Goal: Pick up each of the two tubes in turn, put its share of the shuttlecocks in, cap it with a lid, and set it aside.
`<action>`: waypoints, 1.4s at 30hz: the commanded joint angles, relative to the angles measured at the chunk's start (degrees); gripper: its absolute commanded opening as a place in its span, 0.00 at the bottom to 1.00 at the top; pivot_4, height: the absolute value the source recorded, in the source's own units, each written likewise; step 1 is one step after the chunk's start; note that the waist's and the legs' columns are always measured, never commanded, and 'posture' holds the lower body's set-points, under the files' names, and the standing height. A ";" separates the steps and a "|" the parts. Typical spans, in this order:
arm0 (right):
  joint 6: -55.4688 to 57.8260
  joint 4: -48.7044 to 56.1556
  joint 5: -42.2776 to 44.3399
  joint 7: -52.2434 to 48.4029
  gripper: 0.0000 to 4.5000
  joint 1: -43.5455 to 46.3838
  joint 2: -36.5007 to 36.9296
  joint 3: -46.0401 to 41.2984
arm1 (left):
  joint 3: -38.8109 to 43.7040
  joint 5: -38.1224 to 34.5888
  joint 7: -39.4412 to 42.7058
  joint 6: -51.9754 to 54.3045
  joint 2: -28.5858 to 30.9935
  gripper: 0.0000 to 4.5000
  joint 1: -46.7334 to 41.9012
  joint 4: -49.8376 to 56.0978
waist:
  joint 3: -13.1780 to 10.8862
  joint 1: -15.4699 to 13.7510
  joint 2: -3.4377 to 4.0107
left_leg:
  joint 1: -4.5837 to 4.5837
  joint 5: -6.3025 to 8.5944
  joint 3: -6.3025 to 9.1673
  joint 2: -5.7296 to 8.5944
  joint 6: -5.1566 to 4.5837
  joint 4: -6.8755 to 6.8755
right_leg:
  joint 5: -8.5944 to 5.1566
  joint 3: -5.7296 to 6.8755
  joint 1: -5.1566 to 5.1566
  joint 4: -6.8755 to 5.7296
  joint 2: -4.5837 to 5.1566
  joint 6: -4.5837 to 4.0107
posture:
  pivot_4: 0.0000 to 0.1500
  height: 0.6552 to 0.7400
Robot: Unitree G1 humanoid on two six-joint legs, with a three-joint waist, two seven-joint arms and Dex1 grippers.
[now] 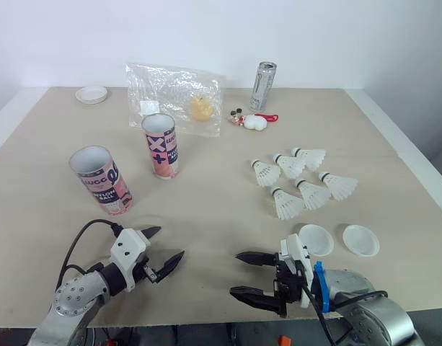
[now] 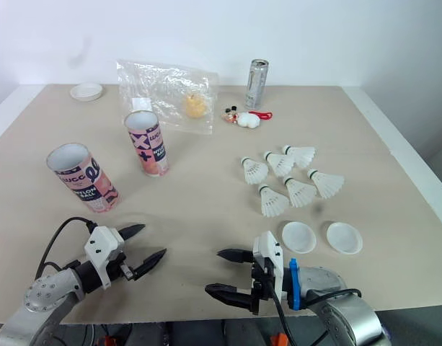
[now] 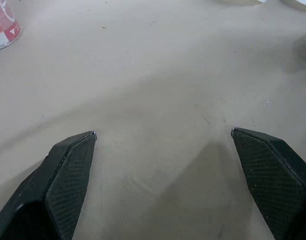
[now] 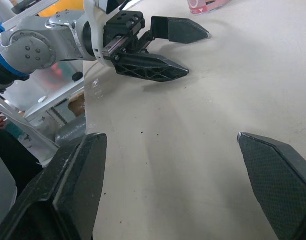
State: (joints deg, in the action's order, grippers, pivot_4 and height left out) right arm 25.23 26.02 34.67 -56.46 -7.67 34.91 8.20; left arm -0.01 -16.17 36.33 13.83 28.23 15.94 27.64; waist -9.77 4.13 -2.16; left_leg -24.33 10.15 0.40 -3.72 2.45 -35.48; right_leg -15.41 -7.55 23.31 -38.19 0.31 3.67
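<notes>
My left gripper (image 1: 170, 242) and right gripper (image 1: 235, 272) were both spread wide and empty above the table (image 1: 206, 209). Two tubes (image 1: 161, 146) stood ahead-left; six shuttlecocks (image 1: 288, 204) and two lids (image 1: 314, 239) lay right.

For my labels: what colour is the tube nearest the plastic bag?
The tube is pink and white with dark lettering; best in left eye view.

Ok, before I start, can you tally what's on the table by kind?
Tubes: 2
Shuttlecocks: 6
White lids: 3
Can: 1
Plastic bag, something yellow inside: 1
Keychain toy: 1
Total: 14
</notes>
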 commanded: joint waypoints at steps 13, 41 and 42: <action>-0.63 1.55 1.02 -0.03 0.99 2.03 -0.45 -1.09 | 1.03 -1.66 2.43 -2.31 0.74 1.00 -0.54 1.23 | 0.00 0.00 0.00 | 0.00 0.00 0.00 0.00 0.00 0.00 | -0.01 0.00 0.00 0.00 0.00 0.00 | 1.00 1.00; 1.75 -19.01 1.60 -13.70 0.99 39.28 -3.15 1.76 | 6.54 0.60 -14.68 -5.92 -12.31 1.00 8.85 8.47 | -0.03 0.20 -0.01 | -0.01 0.01 -0.02 0.00 -0.03 -0.01 | 0.05 -0.02 -0.05 0.00 -0.02 0.09 | 1.00 1.00; 0.93 -20.96 0.75 -14.42 0.99 40.62 -3.88 2.14 | 6.46 1.64 -16.85 -5.61 -13.76 1.00 9.22 8.88 | -0.03 0.20 -0.01 | -0.01 0.01 -0.02 0.00 -0.04 -0.01 | 0.06 -0.01 -0.04 0.00 -0.04 0.09 | 1.00 1.00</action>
State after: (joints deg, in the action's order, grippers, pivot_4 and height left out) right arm 28.28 7.14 36.72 -69.08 31.13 31.58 10.30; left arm 6.41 -16.74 23.60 8.02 15.73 24.58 33.58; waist -9.80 4.33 -2.17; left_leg -24.35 10.16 0.38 -3.73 2.41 -35.49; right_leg -15.35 -7.58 23.27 -38.19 0.27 3.75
